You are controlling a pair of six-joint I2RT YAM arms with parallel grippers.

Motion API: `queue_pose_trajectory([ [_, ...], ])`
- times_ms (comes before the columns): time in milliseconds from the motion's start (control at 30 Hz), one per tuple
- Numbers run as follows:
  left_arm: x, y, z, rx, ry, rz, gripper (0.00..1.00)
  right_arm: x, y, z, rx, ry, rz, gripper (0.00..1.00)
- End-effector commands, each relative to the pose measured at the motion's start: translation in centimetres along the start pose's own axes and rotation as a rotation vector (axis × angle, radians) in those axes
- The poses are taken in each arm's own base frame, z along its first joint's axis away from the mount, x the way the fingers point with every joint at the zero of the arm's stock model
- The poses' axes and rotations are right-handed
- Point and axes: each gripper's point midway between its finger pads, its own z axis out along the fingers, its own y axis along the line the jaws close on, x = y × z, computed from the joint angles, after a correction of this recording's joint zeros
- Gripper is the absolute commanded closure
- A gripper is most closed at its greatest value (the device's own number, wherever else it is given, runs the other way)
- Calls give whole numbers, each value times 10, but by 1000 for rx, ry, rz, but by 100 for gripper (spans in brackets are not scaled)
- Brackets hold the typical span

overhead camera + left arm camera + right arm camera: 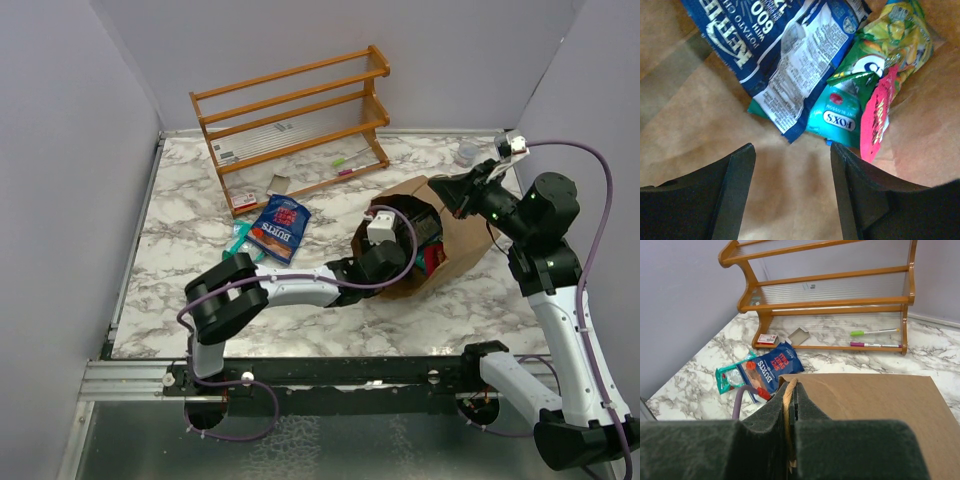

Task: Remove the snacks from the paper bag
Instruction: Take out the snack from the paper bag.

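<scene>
Two snacks (pixel 278 228) are out; several packets (pixel 785 55) lie just beyond your partly open left gripper (pixel 790 150). Your right gripper (pixel 791 397) pinches the paper bag's rim.

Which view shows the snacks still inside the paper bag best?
Left wrist: it looks straight into the paper bag, where the blue-and-white packet, teal packet and others fill the frame. Top external shows only a glimpse of a red packet in the bag mouth, beside the left arm. Right wrist shows just the bag's outside.
</scene>
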Motion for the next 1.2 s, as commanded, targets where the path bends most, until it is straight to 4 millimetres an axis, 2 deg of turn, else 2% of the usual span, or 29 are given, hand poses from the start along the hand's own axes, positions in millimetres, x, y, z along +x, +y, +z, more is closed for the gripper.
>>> queue_pose_trajectory([
  [0, -18, -15, 14, 56, -108, -86, 35, -9, 7, -2, -23, -35, -19, 98],
  [367, -13, 3, 45, -1, -121, -148, 36, -9, 7, -4, -23, -39, -22, 98],
  [500, -14, 1, 53, 35, -104, -184, 46, -8, 7, -3, -23, -36, -21, 98],
  [833, -18, -7, 64, 52, -109, -209, 54, -6, 7, -2, -26, -31, -19, 98],
  [1000, -24, -10, 69, 62, -108, -213, 70, -7, 7, -3, -22, -32, -21, 98],
  [1167, -38, -17, 57, 92, -121, -194, 91, -9, 6, -4, -13, -34, -26, 98],
])
